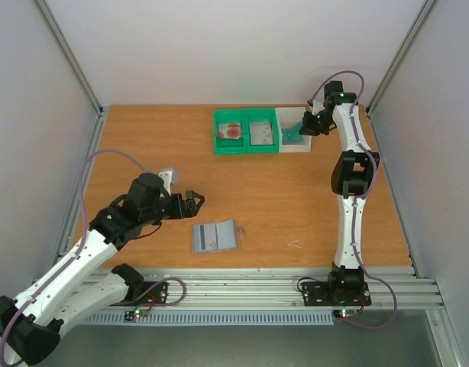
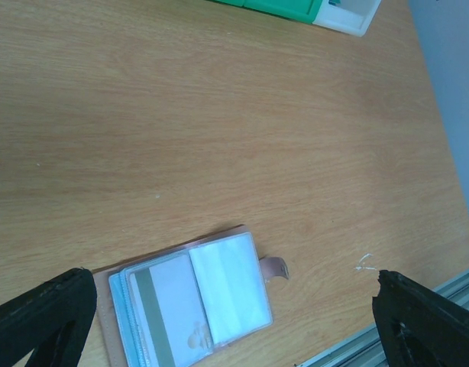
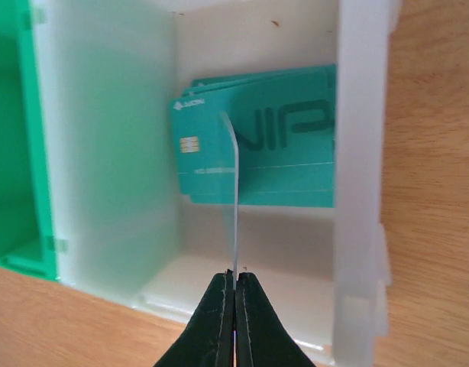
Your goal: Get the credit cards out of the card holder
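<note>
The card holder (image 1: 216, 236) lies open on the table near the front. In the left wrist view the card holder (image 2: 189, 302) shows clear sleeves and one pale card with a dark stripe (image 2: 164, 310) inside. My left gripper (image 1: 196, 201) is open and empty, just behind and left of the holder; in its wrist view the left gripper (image 2: 234, 277) spans the holder. My right gripper (image 1: 307, 125) is shut on a thin card (image 3: 235, 199) seen edge-on, held over the white tray (image 3: 360, 153). Teal cards (image 3: 284, 145) lie in that tray.
A green two-compartment tray (image 1: 246, 147) stands at the back middle, holding the white card with red blotches (image 1: 232, 131) and the grey-silver card (image 1: 260, 132). The white tray (image 1: 295, 147) adjoins it on the right. Metal rails run along the table's edges.
</note>
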Robot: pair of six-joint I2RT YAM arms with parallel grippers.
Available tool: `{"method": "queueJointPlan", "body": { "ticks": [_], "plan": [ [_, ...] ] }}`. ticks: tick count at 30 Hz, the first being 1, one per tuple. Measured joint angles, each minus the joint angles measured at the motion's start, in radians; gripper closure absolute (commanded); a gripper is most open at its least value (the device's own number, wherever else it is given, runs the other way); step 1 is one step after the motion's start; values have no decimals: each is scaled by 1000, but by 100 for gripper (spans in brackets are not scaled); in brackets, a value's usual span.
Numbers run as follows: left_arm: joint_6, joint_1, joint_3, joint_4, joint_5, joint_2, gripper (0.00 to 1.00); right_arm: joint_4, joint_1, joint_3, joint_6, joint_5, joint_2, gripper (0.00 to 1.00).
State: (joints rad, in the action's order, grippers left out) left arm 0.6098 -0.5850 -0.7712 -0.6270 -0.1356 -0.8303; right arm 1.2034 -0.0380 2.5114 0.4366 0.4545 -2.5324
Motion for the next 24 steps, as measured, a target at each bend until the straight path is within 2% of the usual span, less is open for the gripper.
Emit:
{"method": "queueJointPlan", "body": {
  "ticks": [10,24],
  "plan": [
    [112,0,65,56,-3,37,1,16,-13,58,-1,-3,-58,91],
    [164,0,131,75,28,72,1,9,-11,74,-10,-34,-72,79]
  ]
}}
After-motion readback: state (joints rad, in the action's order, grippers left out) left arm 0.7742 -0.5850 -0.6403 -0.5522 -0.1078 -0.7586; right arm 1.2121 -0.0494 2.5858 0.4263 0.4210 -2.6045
